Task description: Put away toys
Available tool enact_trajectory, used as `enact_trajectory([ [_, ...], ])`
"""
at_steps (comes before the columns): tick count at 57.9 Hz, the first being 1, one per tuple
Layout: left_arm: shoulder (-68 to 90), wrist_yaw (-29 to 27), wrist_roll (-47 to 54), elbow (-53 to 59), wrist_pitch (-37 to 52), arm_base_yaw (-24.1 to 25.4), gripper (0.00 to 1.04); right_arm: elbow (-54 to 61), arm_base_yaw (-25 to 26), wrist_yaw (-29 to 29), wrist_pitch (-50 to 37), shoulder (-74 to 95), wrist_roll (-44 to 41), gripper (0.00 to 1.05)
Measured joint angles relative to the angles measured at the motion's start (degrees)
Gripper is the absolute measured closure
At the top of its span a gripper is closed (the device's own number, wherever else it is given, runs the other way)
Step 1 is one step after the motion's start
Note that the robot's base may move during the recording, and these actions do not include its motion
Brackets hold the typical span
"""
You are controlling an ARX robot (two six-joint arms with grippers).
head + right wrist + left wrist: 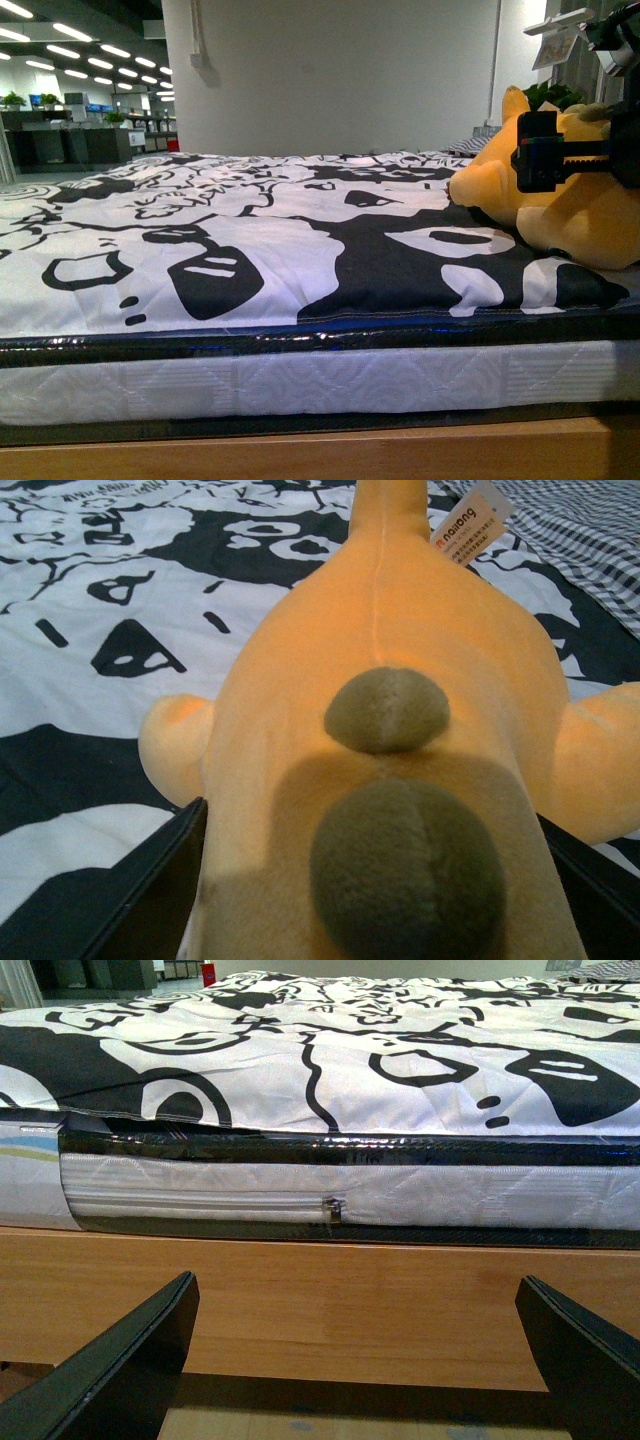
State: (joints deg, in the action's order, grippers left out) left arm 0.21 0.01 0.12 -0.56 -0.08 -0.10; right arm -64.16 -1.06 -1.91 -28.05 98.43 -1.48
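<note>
The yellow-orange plush toy [575, 210] lies at the far right of the bed's patterned cover [250, 230], cut off at the picture edge and partly hidden by the right tool [370, 812], fingers apart astride it, while the left tool [356, 1282] gapes empty before the wooden bed frame [300, 1335].

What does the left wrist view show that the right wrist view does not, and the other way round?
Only the left wrist view: the mattress side with its zipper, the wooden bed frame, and the left gripper, open with nothing between its fingers.
Only the right wrist view: the yellow plush toy with its tag, the right gripper open on either side of it, and a checked fabric beyond.
Both: the black-and-white patterned cover.
</note>
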Motion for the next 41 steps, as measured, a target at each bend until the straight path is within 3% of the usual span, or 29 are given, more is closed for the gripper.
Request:
enact_trajectory([
  [26, 0.0, 0.0, 0.0, 0.0, 0.0, 0.0, 0.06, 1.8, 0.5, 0.9, -0.6, -2.8, -1.0, 0.85],
  [32, 0.0, 0.0, 0.0, 0.0, 0.0, 0.0, 0.06, 1.9, 0.3, 1.6, 0.1, -5.3, 0.6, 0.93],
  [41, 0.0, 0.0, 0.0, 0.0, 0.0, 0.0, 0.06, 3.0, -0.7, 3.1, 1.2, -12.2, 4.7, 0.96],
])
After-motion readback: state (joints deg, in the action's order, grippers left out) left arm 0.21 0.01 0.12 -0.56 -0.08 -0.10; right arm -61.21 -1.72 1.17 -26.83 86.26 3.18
